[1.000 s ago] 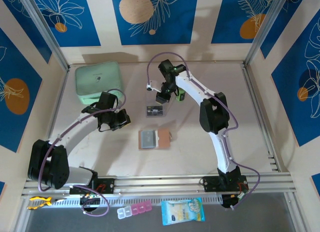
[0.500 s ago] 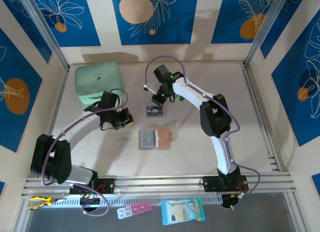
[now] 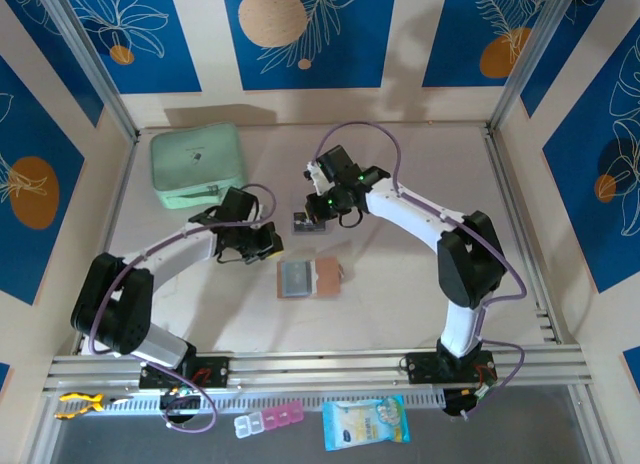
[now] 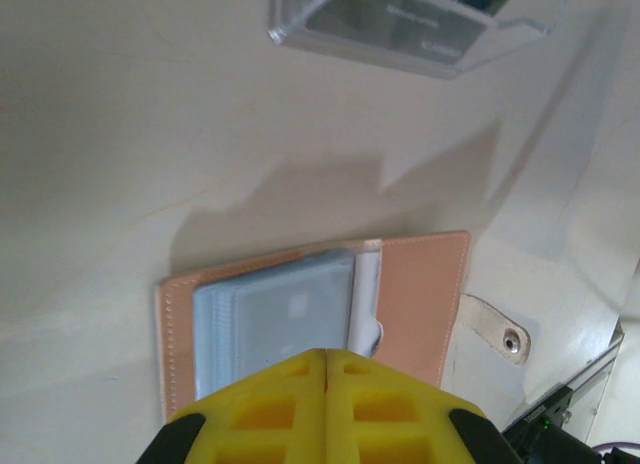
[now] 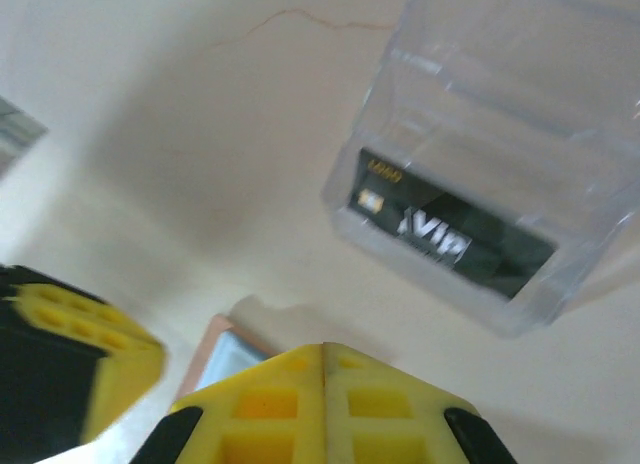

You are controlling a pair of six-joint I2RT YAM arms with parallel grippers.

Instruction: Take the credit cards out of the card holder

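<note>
Your left jaws are pressed fully together, the yellow pads meeting with nothing between them. Over them, in the left wrist view, you see the card holder lying open and flat on the counter, just beyond the tips; whether the pads touch it you cannot tell. Its grey pockets face up on the left half, and the snap tab sticks out past the right edge. Whether any card sits in those pockets cannot be made out.

Your right jaws are likewise closed on nothing, yellow pads flush together. Just ahead of them in the right wrist view is a clear stand with one dark card inside it, marked VIP in light letters. A corner of the card holder shows at the lower left beside the pads, and the left arm's yellow and black fingertip is blurred at the left edge.

From above, the card holder lies near the middle of the counter, with the clear stand just behind it. The left arm ends near the holder's far left corner; the right arm ends over the stand. A mint-green zip case sits in the far left corner, well apart from both
</note>
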